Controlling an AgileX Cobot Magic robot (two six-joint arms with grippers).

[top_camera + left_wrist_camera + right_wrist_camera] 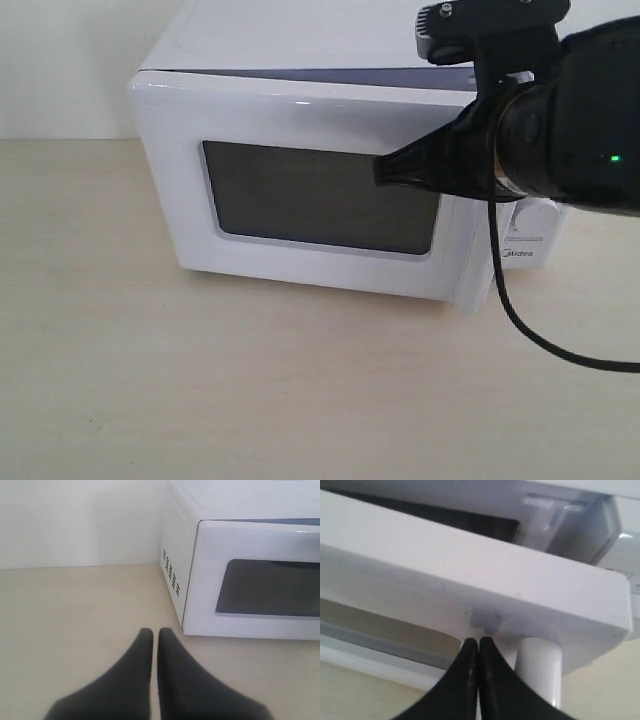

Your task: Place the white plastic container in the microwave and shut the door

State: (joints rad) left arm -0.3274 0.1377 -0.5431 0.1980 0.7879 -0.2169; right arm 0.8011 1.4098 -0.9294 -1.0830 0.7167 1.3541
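The white microwave [300, 50] stands on the table. Its door [300, 115], with a dark window, is almost against the body, and a narrow dark gap shows along its top edge. My right gripper [380, 170] is shut with nothing in it. Its tips [479, 641] press on the door's front face [470, 565], right beside the white bar handle [540, 665]. My left gripper [152, 632] is shut and empty, high over the table, left of the microwave's vented side [172, 577]. The white plastic container is hidden from every view.
A black cable [520, 320] hangs from the right arm in front of the Midea control panel [525, 250]. The pale wooden table [200, 380] stretches out in front of and left of the microwave. A white wall [75, 520] stands behind.
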